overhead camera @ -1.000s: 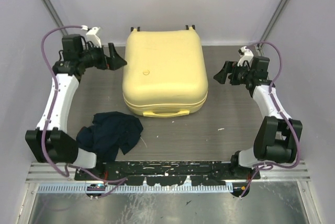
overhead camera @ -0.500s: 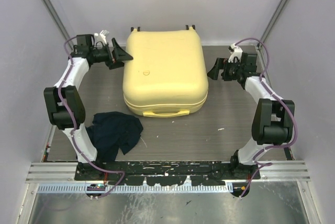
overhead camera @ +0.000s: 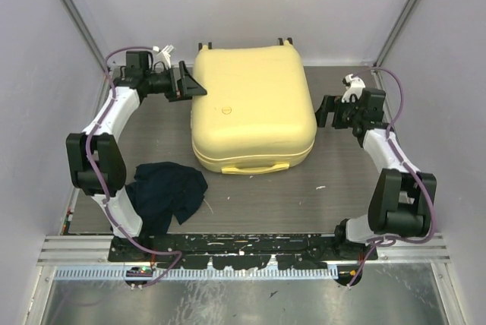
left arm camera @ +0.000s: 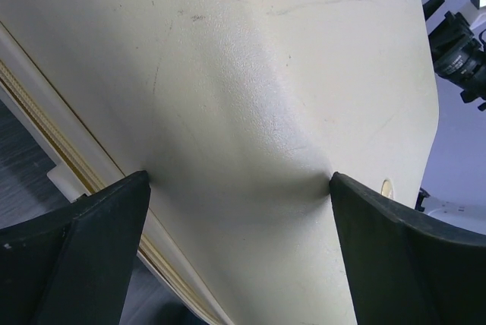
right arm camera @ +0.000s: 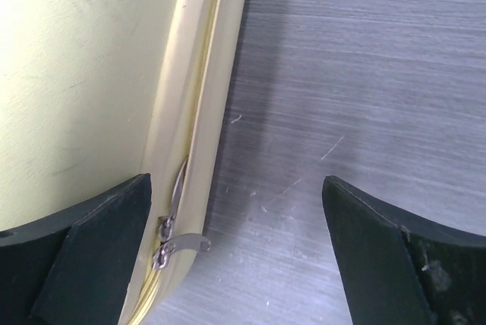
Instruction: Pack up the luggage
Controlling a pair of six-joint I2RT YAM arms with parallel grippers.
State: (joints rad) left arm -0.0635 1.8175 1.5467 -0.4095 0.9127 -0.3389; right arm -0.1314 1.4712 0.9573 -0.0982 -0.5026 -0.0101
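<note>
Overhead view of a grey wood-grain table (overhead camera: 326, 188) with two white-and-black robot arms bolted at its near edge. Nearest, at about 7 o'clock from the table's middle, a crumpled dark navy cloth (overhead camera: 165, 190) lies flat beside the left arm's base.

Just beyond it, from the middle toward 12 o'clock, sits the luggage (overhead camera: 250, 101) – a large pale-yellow hard-shell case, closed and lying flat, turned a little askew. Its yellow handle (overhead camera: 254, 168) faces the near edge at 6 o'clock.

At 3 o'clock of the case, the right gripper (overhead camera: 324, 110) points at its right side with jaws spread wide, holding nothing. Its wrist camera shows the right gripper (right arm camera: 237, 181) over bare table, the case's seam running past its left finger, and two small metal zipper pulls (right arm camera: 171, 240) hanging there.

At 10 o'clock of the case, the left gripper (overhead camera: 194, 82) meets the rounded far-left corner. Its wrist view shows the left gripper (left arm camera: 238, 179) spread wide, the yellow shell filling the gap between its fingers and both tips seemingly against the shell – whether they press on it cannot be told.

Farthest, at 12 o'clock, two small black wheels (overhead camera: 205, 46) poke out from the case's back edge.
</note>
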